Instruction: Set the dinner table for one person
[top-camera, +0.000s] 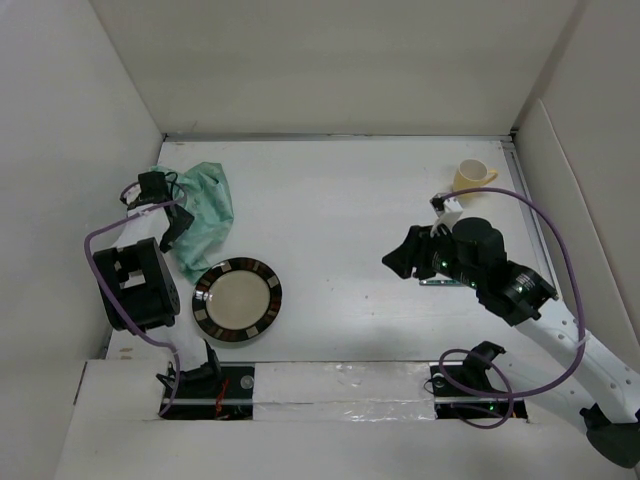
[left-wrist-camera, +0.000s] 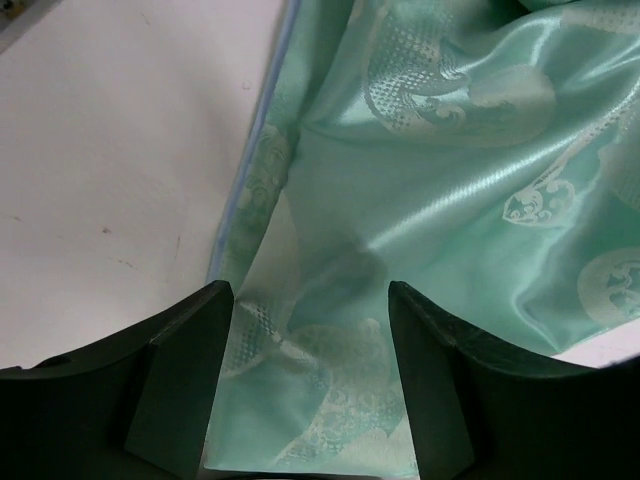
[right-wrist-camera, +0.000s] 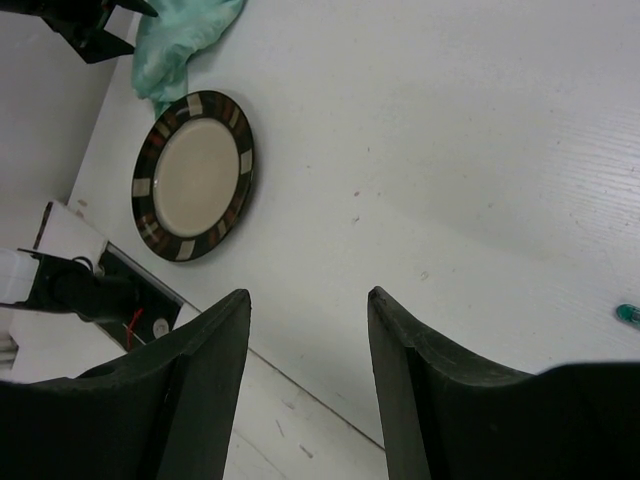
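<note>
The dinner table (top-camera: 340, 200) is a white surface. A dark-rimmed plate (top-camera: 237, 300) with a cream centre lies near its front left, also seen in the right wrist view (right-wrist-camera: 193, 175). Behind it a sea-green patterned cloth (top-camera: 205, 215) lies crumpled. My left gripper (top-camera: 172, 228) hangs low over the cloth's left edge, open, with cloth (left-wrist-camera: 430, 150) lying between its fingers (left-wrist-camera: 310, 290). My right gripper (top-camera: 397, 262) is open and empty above bare table (right-wrist-camera: 308, 293), right of the plate. A pale yellow cup (top-camera: 472, 177) stands at the back right.
White walls close in the table on the left, back and right. A thin teal-tipped object (right-wrist-camera: 628, 313) lies on the table under my right arm (top-camera: 438, 284). The arm bases and cables sit along the near edge (top-camera: 330, 385).
</note>
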